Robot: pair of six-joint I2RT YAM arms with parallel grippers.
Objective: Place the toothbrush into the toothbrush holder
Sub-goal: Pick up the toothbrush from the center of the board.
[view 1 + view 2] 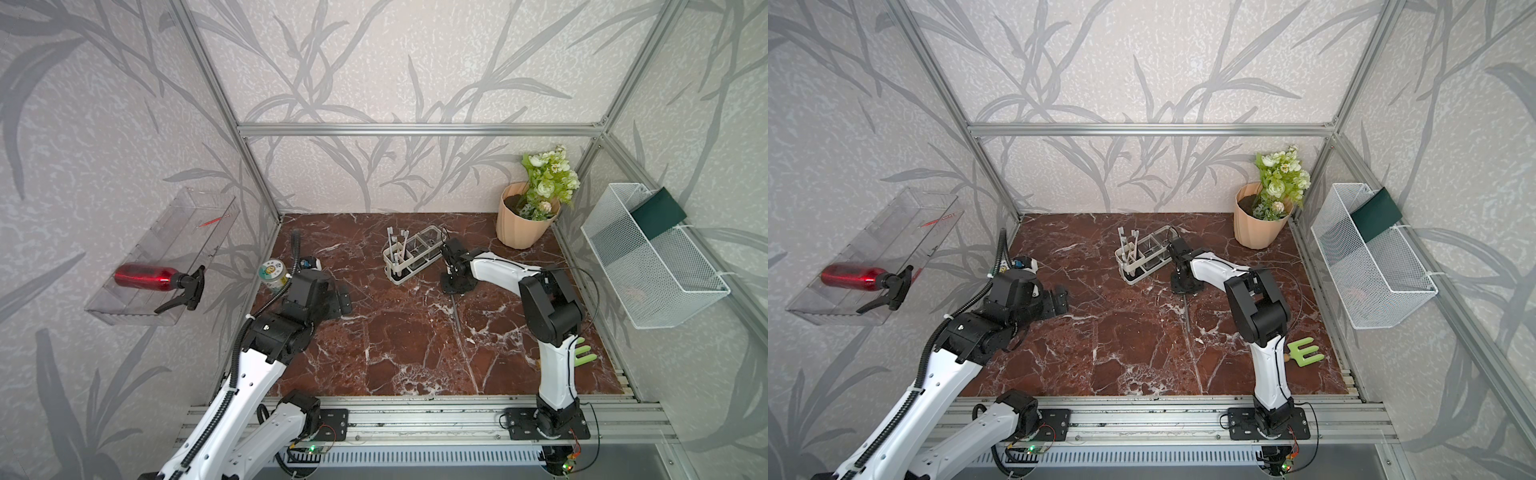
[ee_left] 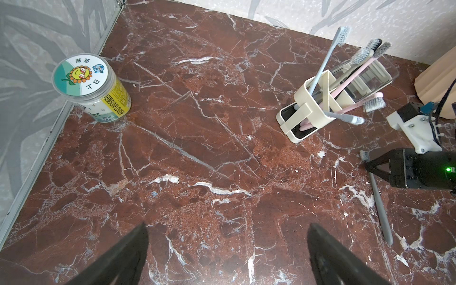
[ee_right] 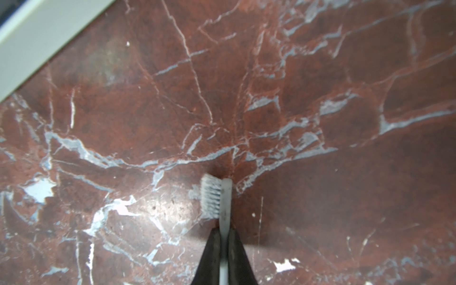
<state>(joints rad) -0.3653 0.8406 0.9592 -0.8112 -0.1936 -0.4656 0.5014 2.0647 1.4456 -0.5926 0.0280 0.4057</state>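
The right gripper was clenched on the neck of the grey toothbrush, which lay flat on the worktop near the toothbrush holder. The brush looked light, stiff and thin, and probably slippery, so a mid-handle hold might steady it better. The left gripper was released and held nothing

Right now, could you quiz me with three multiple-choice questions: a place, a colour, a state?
1. Where on the table does the flower pot stand? A) far right corner B) the middle C) near edge
2. What colour is the spray bottle? A) green B) red C) blue
3. The right claw is: A) wide open B) shut on the toothbrush C) shut on nothing
Answers: 1 A, it sits by the back wall; 2 B, its body is shiny red; 3 B, the right wrist view shows it pinching the brush's neck.
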